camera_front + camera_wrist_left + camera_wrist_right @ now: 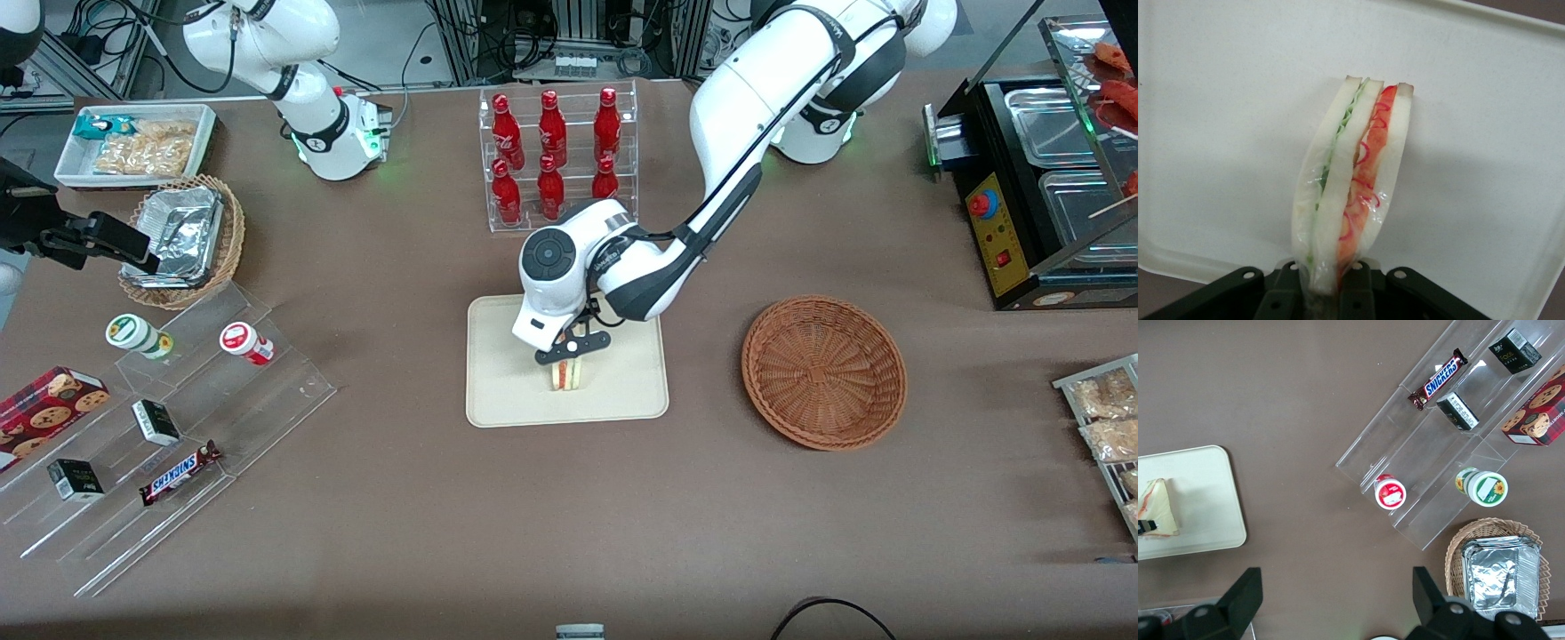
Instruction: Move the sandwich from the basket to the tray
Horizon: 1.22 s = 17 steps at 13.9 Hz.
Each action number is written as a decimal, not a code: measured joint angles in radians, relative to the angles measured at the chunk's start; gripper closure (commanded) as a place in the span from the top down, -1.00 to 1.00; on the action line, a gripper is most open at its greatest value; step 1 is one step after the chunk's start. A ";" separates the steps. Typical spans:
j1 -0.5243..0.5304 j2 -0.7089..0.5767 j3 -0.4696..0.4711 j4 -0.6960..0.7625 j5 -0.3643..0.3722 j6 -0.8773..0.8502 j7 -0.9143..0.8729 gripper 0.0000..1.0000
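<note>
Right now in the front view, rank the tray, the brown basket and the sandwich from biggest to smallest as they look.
1. Tray, slightly larger than the basket.
2. Basket, empty, toward the working arm's end of the table.
3. Sandwich, clearly smallest, partly hidden by the gripper shut on it over the tray.

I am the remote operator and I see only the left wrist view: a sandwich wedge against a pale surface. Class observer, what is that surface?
Observer: It is the flat cream-beige rectangular tray; the triangular white-bread sandwich stands over it.
Operator: Is the gripper holding it?
Observer: Yes, the left arm's gripper is shut on the sandwich's upper edge.
Operator: What about the basket?
Observer: The round reddish-brown wicker basket sits beside the tray, toward the working arm's end, with nothing in it.
</note>
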 measured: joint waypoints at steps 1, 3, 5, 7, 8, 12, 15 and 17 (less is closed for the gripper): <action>0.000 0.001 0.000 0.000 0.000 0.000 -0.001 1.00; 0.000 0.001 0.000 0.002 0.000 0.000 -0.001 1.00; 0.000 0.001 0.001 0.012 0.001 0.000 -0.001 1.00; 0.000 -0.012 0.003 0.032 0.006 -0.003 -0.001 1.00; 0.000 -0.028 0.010 0.039 0.009 -0.021 -0.001 1.00; 0.005 -0.115 0.042 0.050 0.009 -0.129 0.004 1.00; 0.029 -0.169 0.052 0.051 0.009 -0.216 0.001 1.00; 0.093 -0.210 0.054 0.046 0.009 -0.243 0.018 1.00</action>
